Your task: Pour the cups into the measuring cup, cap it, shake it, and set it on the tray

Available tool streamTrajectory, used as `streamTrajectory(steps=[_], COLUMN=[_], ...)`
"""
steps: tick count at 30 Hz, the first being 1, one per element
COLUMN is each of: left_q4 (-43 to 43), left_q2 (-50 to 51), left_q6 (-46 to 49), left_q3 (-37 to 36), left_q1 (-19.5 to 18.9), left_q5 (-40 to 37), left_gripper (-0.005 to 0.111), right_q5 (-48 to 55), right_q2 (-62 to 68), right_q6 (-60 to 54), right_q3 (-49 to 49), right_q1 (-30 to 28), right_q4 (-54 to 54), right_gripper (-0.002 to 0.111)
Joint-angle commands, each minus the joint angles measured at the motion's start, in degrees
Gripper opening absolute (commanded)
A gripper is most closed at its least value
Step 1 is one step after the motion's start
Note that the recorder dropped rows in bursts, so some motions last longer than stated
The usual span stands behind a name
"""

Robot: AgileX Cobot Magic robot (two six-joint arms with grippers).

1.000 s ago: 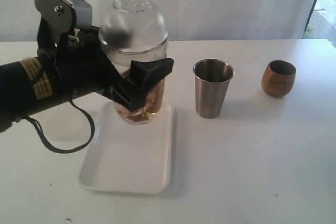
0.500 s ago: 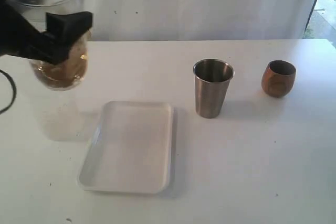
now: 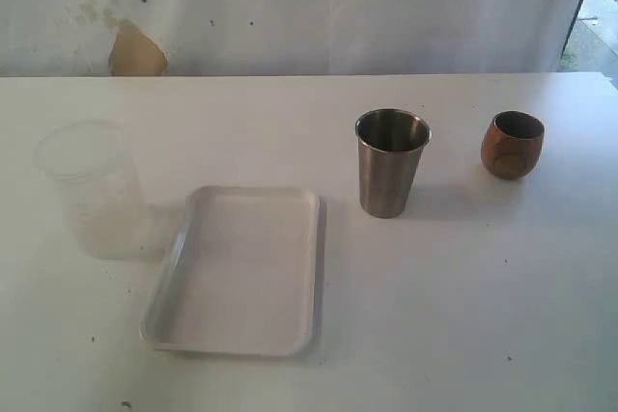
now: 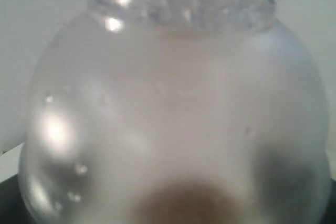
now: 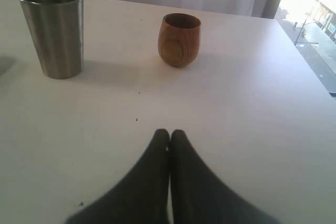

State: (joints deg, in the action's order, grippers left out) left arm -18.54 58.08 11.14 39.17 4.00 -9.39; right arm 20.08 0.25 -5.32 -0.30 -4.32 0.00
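- Exterior view: the steel tumbler point(image 3: 391, 166) is standing upright on the white table point(image 3: 463, 315), its long axis vertical and its mouth facing up, just right of the tray point(image 3: 246, 272).
- The wooden cup point(image 3: 513, 145) is sitting upright too, farther right and well apart from the tumbler.
- The tray is lying flat with its long side running near to far. A frosted plastic container point(image 3: 92, 195) is standing just beside its left edge.
- A blurred tan patch point(image 3: 135, 50) is showing at the far left against the backdrop; I cannot tell what it is. Neither arm is appearing here.
- Left wrist view: only this view is showing the capped measuring cup point(image 4: 173, 129). Its misted, droplet-covered dome is filling the picture, its axis running from a brown patch to the cap's narrow neck.
- The gripper's fingers are clamping it.
- Right wrist view: the right gripper point(image 5: 169, 134) is hanging over bare table, its fingers pressed together on nothing.
- The tumbler point(image 5: 52, 32) and wooden cup point(image 5: 179, 40) are standing beyond it.
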Motion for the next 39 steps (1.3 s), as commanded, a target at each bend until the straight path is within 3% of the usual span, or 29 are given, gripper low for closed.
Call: streamTrajectory(steps=[1,5,11,18,24,30,39], left_q4=[-2.23,-7.65,-8.62,-9.37,-9.37,-9.37,-8.60], left_q2=[4.10,11.14,16.47,18.33,18.59,18.83,21.74], left_q6=[3.26,4.55,4.55,10.39,16.34,23.49,26.37], left_q3=[-0.26,-1.48,-1.37,-1.37,-1.37,-1.37,1.54], left_q1=[-0.61,-0.61,-2.55,-5.95,-6.06,-6.06,-6.06], left_q5=[2.26,6.85,11.57,14.09,18.40,19.01,18.29], left_gripper=[0.000,0.000,0.000,0.000,0.000,0.000,0.000], right_q5=[0.01,0.01,0.01,0.01,0.01,0.01,0.01], right_q2=[-0.25,-0.25,-0.25,-0.25,-0.25,-0.25,-0.25], right_q6=[-0.30,-0.30,-0.30,-0.30,-0.30,-0.30,-0.30], right_q3=[0.30,0.30,0.30,0.30,0.30,0.30,0.30], right_q1=[-0.36,-0.36,-0.36,-0.36,-0.36,-0.36,-0.36], right_q4=[0.00,0.00,0.00,0.00,0.00,0.00,0.00], right_gripper=[0.000,0.000,0.000,0.000,0.000,0.000,0.000])
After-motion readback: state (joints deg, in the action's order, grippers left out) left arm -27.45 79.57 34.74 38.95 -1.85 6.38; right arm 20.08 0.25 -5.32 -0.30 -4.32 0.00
